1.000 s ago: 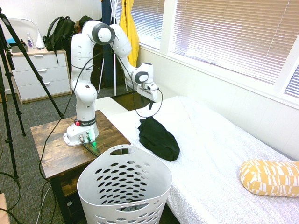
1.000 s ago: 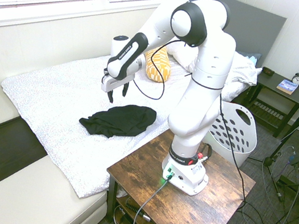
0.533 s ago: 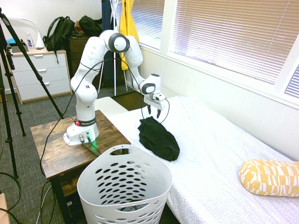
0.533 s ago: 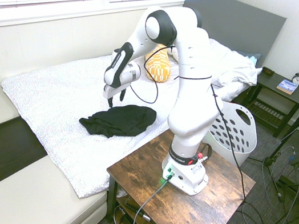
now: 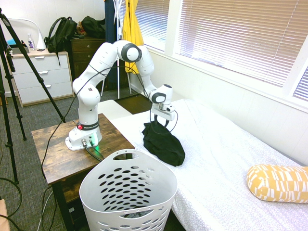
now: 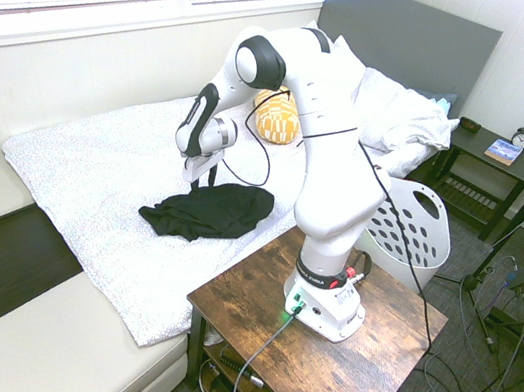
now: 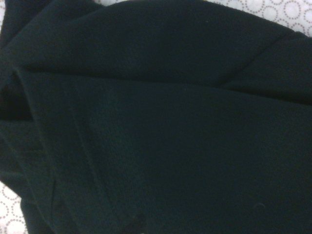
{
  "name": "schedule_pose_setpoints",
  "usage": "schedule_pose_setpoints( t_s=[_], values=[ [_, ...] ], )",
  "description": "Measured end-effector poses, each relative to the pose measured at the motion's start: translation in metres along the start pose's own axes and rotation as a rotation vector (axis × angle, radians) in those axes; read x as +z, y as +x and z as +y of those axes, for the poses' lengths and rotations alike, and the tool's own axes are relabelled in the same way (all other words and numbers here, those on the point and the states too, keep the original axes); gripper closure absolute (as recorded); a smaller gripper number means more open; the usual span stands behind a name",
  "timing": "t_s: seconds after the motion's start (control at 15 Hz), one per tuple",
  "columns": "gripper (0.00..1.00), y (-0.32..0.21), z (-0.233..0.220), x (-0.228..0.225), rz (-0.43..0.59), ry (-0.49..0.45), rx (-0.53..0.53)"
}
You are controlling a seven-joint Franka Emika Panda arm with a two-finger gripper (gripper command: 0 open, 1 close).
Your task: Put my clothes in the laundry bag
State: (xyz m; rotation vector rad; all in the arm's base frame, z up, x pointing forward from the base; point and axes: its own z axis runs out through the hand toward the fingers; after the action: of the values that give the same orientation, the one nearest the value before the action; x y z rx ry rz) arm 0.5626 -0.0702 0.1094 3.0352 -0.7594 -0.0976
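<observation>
One black garment (image 5: 162, 143) is laid, crumpled and folded over itself, on the white patterned bed (image 5: 211, 144), toward the end away from the headboard (image 6: 410, 45). Above that part of the bed the pincer (image 5: 161, 121) is held pointing down, its two fingers spread wide, with nothing gripped between them. Their tips are brought right to the garment's edge, though whether cloth is actually touched cannot quite be told. In the wrist view the dark fabric is seen in broad folds, with the bed's ringed print showing past its edges.

Beside the bed, the white laundry basket (image 5: 127, 185) is stood upright with its mouth open (its sides are pierced by rows of oval holes). The garment is outside the basket. Nearer the bed's headboard, a yellow-and-white cushion (image 5: 276, 183) is laid on the cover. By the bed's head, an alarm clock (image 6: 523, 137) and a blue-covered book (image 6: 502, 151) are set on a dark nightstand (image 6: 490, 167).
</observation>
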Motion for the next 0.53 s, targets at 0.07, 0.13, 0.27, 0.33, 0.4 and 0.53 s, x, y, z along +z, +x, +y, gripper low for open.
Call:
schedule_pose_setpoints(
  t_s=[0.07,0.13,0.27,0.33,0.4,0.53],
  values=[
    [0.00,0.004,-0.003,0.009,-0.008,0.001,0.005],
    [0.00,0.007,-0.005,0.016,-0.016,0.002,0.010],
    [0.00,0.009,-0.008,0.028,-0.028,0.003,0.013],
    [0.00,0.010,-0.010,0.033,-0.032,0.003,0.012],
    [0.00,0.010,-0.012,0.036,-0.037,0.002,0.009],
    [0.00,0.010,-0.016,0.042,-0.055,-0.001,0.002]
  ],
)
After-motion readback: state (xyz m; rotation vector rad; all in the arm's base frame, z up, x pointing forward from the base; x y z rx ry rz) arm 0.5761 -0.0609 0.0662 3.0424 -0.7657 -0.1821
